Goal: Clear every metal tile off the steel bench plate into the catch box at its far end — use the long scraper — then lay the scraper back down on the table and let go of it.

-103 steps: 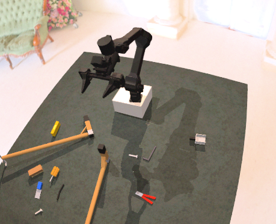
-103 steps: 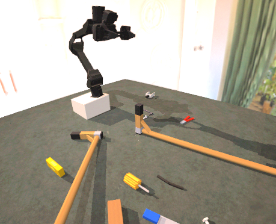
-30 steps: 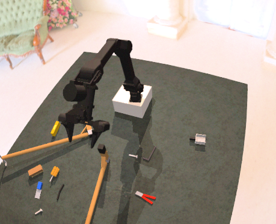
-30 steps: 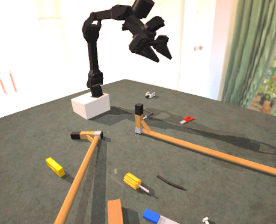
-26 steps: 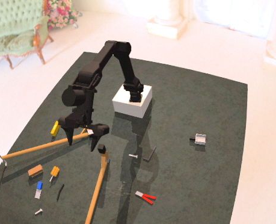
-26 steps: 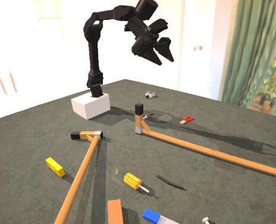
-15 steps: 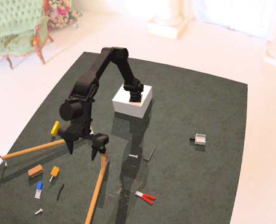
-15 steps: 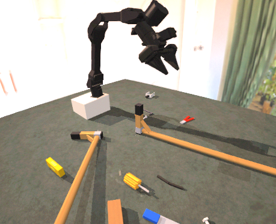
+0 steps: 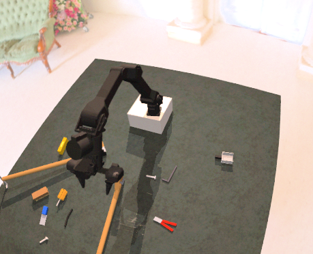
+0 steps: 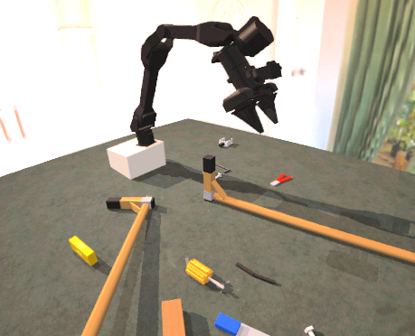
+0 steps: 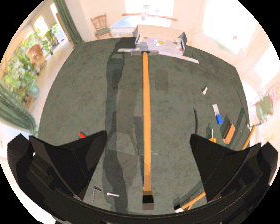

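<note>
My gripper (image 9: 95, 190) (image 10: 268, 126) (image 11: 149, 134) is open and empty, high above the table. In the wrist view its fingers stand either side of a long wooden-shafted tool (image 9: 110, 215) (image 10: 317, 228) (image 11: 147, 100), well above it. That tool's black-ended grip stands upright at the near end; its flat metal head is at the far end. A second such tool (image 9: 35, 170) (image 10: 125, 253) (image 11: 249, 137) lies to one side. The pale plate (image 11: 158, 48), with several small coloured tiles, shows small beyond the first tool's head. A pale raised wall behind it looks like the catch box (image 11: 161, 33).
Red-handled pliers (image 9: 166, 223) (image 10: 282, 180), a bolt (image 9: 151, 177) and a hex key (image 9: 172, 174) lie on one side. A yellow block (image 9: 63, 145) (image 10: 83, 250), a brown block (image 9: 40, 193) (image 10: 173, 318) and a yellow-handled screwdriver (image 9: 62, 194) (image 10: 199, 271) lie around the second tool.
</note>
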Available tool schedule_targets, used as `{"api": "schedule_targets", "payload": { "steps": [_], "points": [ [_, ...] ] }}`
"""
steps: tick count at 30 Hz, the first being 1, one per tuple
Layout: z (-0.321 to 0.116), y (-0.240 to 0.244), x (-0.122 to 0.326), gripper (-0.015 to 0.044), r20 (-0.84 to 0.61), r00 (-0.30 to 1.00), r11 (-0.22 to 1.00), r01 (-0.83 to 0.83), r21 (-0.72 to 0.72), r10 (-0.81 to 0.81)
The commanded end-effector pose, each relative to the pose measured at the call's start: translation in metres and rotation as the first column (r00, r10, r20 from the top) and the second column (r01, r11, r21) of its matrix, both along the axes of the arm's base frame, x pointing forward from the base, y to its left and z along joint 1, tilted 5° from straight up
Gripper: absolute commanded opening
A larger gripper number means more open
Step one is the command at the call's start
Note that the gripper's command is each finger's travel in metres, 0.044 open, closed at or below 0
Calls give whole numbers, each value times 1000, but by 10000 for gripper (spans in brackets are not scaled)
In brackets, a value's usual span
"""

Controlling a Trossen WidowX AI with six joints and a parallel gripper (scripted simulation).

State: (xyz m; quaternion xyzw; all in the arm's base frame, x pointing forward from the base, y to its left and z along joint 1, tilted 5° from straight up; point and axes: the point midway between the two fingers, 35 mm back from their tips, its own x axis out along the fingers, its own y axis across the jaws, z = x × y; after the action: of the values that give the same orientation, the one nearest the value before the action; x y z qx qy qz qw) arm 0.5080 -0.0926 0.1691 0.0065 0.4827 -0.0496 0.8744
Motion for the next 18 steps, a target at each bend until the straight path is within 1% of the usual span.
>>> {"api": "schedule_targets", "payload": {
  "steps": [1, 18],
  "points": [
    [-14, 0, 8, 440, -35, 999, 1000, -8, -5, 7],
    [-71, 4, 28, 440, -160, 987, 1000, -23, 6, 24]
  ]
}}
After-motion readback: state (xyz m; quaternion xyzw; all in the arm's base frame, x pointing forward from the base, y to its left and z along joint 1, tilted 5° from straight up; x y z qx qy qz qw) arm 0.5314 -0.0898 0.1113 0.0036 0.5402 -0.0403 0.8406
